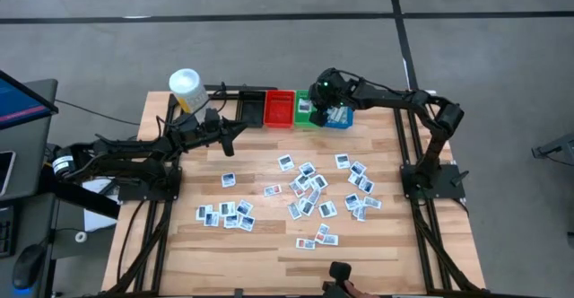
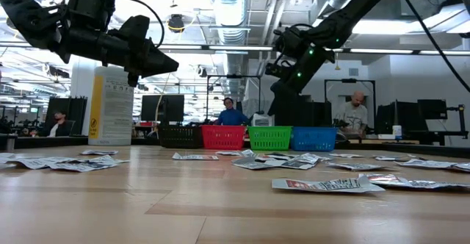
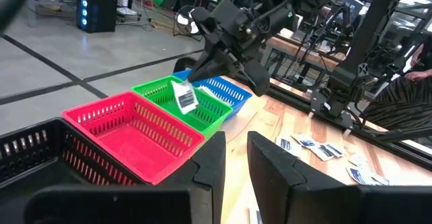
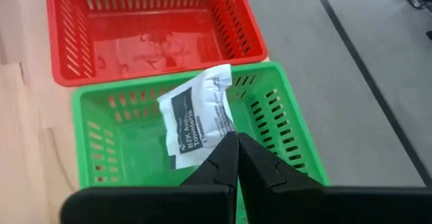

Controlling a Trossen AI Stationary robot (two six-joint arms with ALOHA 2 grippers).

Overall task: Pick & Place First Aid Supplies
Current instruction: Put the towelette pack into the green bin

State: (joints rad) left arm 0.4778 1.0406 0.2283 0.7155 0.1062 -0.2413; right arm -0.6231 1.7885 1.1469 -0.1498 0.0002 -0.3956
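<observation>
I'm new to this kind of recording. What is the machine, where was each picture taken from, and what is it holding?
Two dark robot arms work at a wooden table. One picture looks straight down, one looks level across the tabletop, and one comes from each arm's wrist. Small white packets lie scattered on the wood; black, red, green and blue bins stand in a row. The right pincer is shut on one packet, above the green bin. The left pincer hangs near the black bin, holding nothing that shows.

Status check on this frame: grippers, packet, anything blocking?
Right gripper shut on white packet, above green bin. Left gripper empty, waiting near black bin. Nothing blocking the drop.
</observation>
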